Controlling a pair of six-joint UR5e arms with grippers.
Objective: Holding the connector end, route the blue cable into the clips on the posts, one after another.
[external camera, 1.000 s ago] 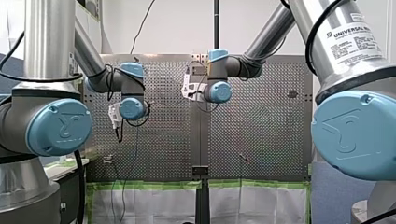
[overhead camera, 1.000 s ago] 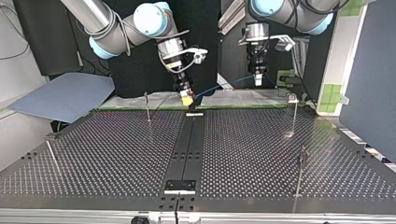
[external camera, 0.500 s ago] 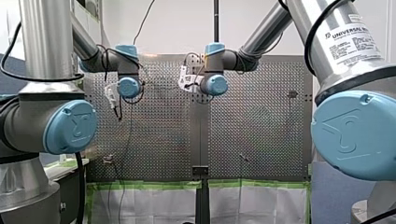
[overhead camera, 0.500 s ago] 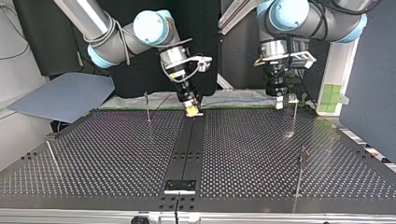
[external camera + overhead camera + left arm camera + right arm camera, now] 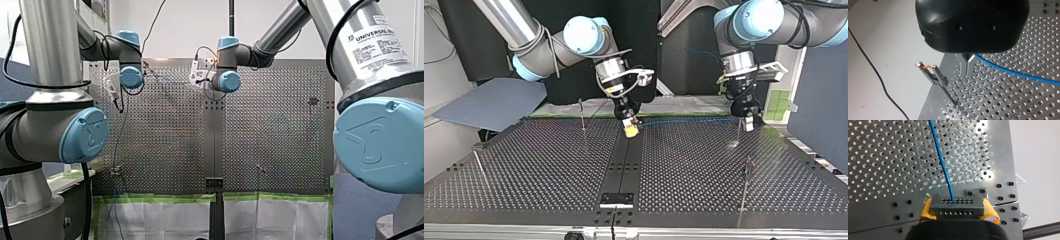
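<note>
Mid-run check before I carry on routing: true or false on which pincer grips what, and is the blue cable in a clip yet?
1. My right pincer is shut on the grey connector, with yellow pads at either side. True.
2. The blue cable already sits in the clip beside my left pincer. False: the cable passes beside that clip, not through it.
3. The cable runs nearly straight from one pincer to the other. True.
4. My left pincer is open and holds nothing. False: its metal fingers are closed on the cable.
</note>
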